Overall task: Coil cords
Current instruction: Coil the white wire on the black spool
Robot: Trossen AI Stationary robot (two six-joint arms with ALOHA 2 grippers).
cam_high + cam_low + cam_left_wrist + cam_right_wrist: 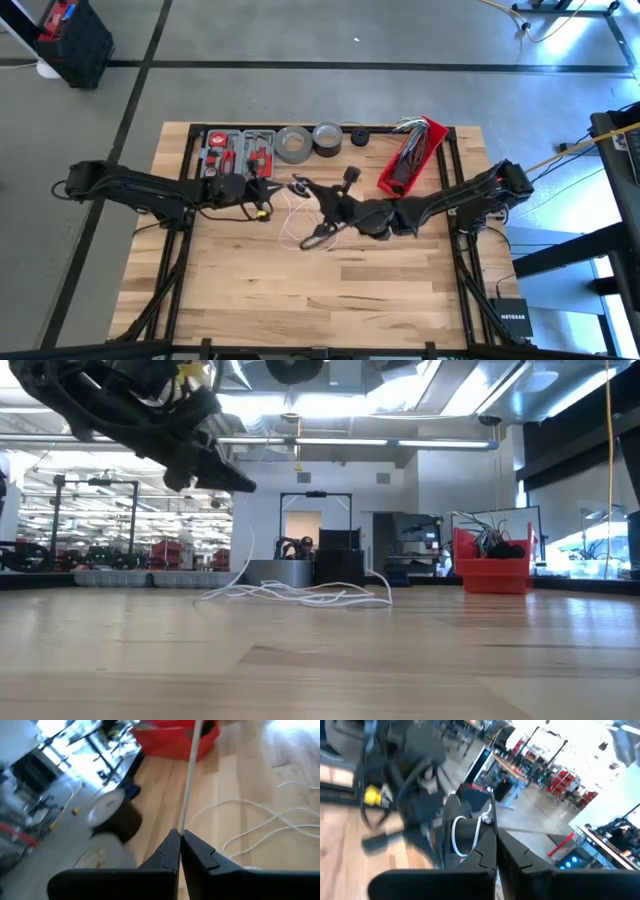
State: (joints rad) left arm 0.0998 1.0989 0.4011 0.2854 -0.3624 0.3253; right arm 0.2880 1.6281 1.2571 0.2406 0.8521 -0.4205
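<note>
At the far left of the bench (330, 300), a grey tool tray (237, 152) with red-handled tools sits along the back edge. The left arm reaches in from the left, and the left gripper (268, 190) hangs above the wood just in front of that tray. Its jaws are together, clamped on the cord (292, 222): in the left wrist view the thin white cord (189, 780) runs straight out from between the two dark fingers (167, 852).

To the right of the tray stand two grey tape rolls (293, 144) and a small black part beside them. In front of the rolls, near the middle of the bench, the rest of the cord lies in loose white loops on the wood; the low view shows it as a flat tangle (300, 595) with one strand rising toward the raised gripper (235, 482).

Just right of the loops is the right gripper (305, 186), its arm coming in from the right edge. Its jaws are together too, and the right wrview view shows a loop of cord (470, 832) wrapped at the fingers (485, 845).

Further right, a red bin (412, 155) holding wires sits at the back of the bench.
</note>
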